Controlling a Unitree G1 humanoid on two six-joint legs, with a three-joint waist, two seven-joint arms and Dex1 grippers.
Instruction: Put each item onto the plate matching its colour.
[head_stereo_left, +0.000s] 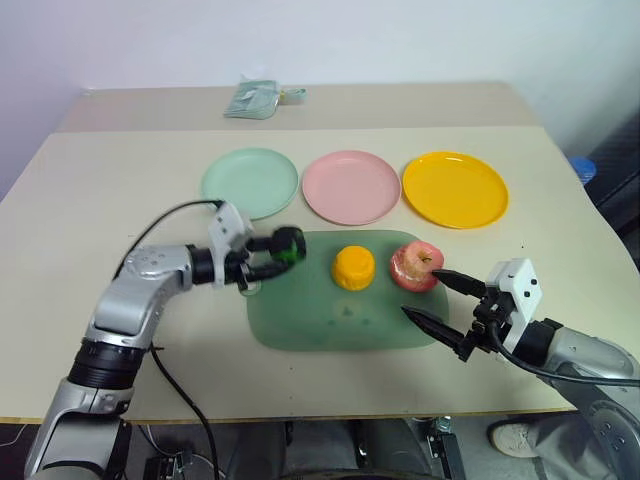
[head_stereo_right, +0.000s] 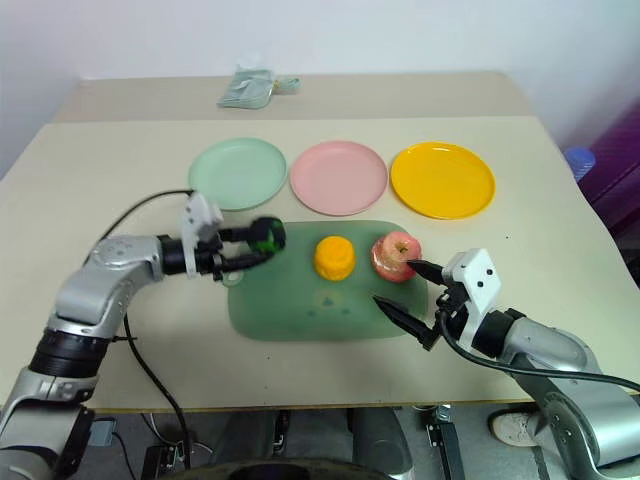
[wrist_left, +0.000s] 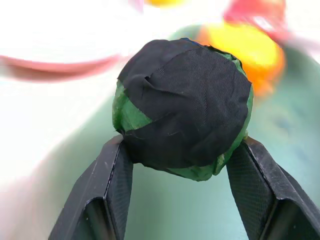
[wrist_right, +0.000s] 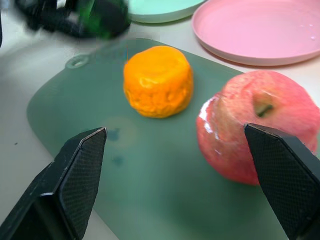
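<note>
Where the head camera looks down over the table, we see our left gripper pinching the green-and-black ball at the far-left corner of the green board. The mint green plate lies just beyond that gripper and slightly to its left, so we judge the carry to be a short one, away from us. Our right gripper stands spread, one finger touching or almost touching the pink-red apple and the other lower on the board; the apple lies ahead of it and a little left. The pink plate and yellow-orange plate sit further back, and the orange fruit rests mid-board between both arms, slightly nearer the left.

From the left wrist, the ball fills the space between both fingers, clamped at its lower sides; it looks like green rubber patched over with black cloth tape, roughly round with no long axis.

From the right wrist, the jaws gape wide with the apple just inside one fingertip, stem dimple up, glossy and mottled red.
</note>
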